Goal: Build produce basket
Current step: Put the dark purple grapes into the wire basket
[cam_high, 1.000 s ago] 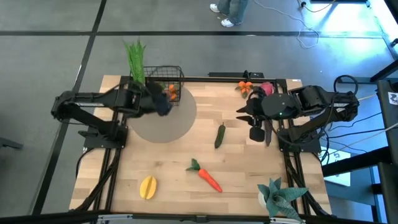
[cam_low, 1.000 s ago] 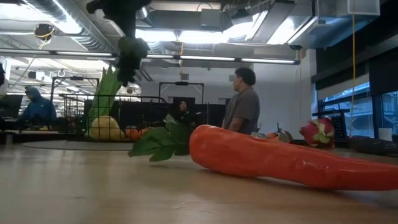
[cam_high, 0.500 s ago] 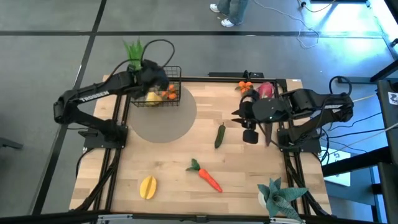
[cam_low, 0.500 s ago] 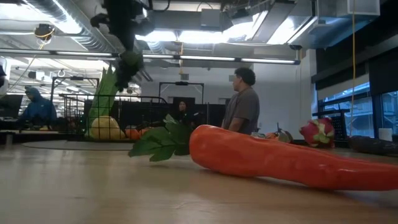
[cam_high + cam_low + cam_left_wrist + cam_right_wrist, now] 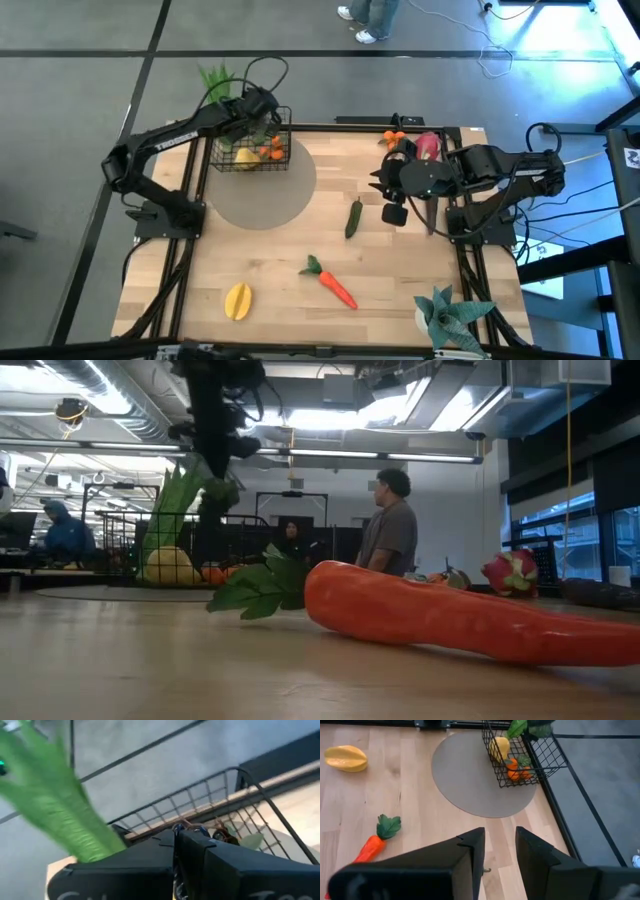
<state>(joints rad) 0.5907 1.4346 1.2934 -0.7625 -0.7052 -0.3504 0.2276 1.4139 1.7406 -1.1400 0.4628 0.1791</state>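
A pale wooden table (image 5: pixel 250 260) carries a starfruit (image 5: pixel 237 299) and a carrot (image 5: pixel 333 284) up front, and a cucumber (image 5: pixel 354 217) behind them. The right gripper (image 5: pixel 394 213), empty with fingers slightly parted, has drifted left toward the cucumber. At the far-left corner, the left gripper (image 5: pixel 262 103) has swung over the wire basket (image 5: pixel 252 143); I cannot tell its grip.

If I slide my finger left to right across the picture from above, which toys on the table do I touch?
Yellow fruit → basket → carrot → cucumber → spiky plant.
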